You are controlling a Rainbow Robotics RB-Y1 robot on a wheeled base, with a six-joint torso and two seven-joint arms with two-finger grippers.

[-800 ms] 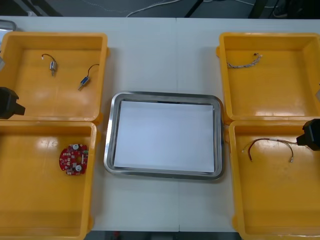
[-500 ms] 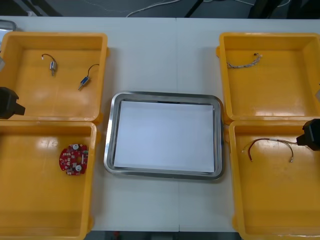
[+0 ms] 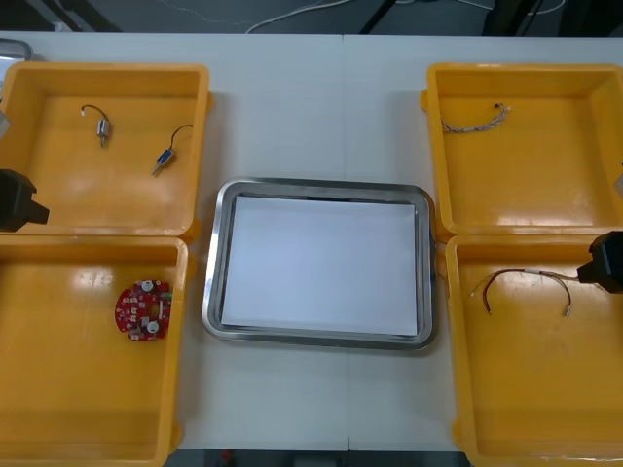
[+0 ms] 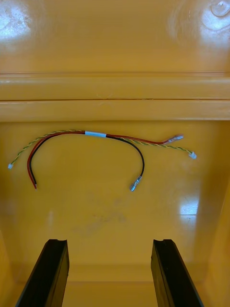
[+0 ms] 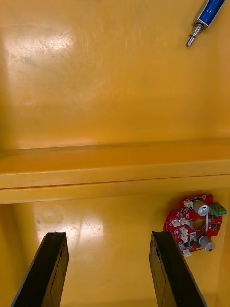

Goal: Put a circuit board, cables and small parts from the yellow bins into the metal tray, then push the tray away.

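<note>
A round red circuit board (image 3: 143,310) lies in the near left yellow bin (image 3: 58,409); in the left wrist view the circuit board (image 5: 195,230) sits just beyond one finger. My left gripper (image 5: 109,271) is open and holds nothing; it hovers at the table's left edge (image 3: 18,200). A red and yellow cable (image 3: 523,286) lies in the near right bin (image 3: 545,399). My right gripper (image 4: 111,273) is open above that bin, the cable (image 4: 100,144) ahead of its fingers. The metal tray (image 3: 319,336), white inside, sits in the middle.
The far left bin (image 3: 58,195) holds two small metal parts (image 3: 101,128) (image 3: 165,158); one of them has a blue body. A twisted cable (image 3: 475,121) lies in the far right bin (image 3: 545,195). Bare table (image 3: 321,117) lies beyond the tray.
</note>
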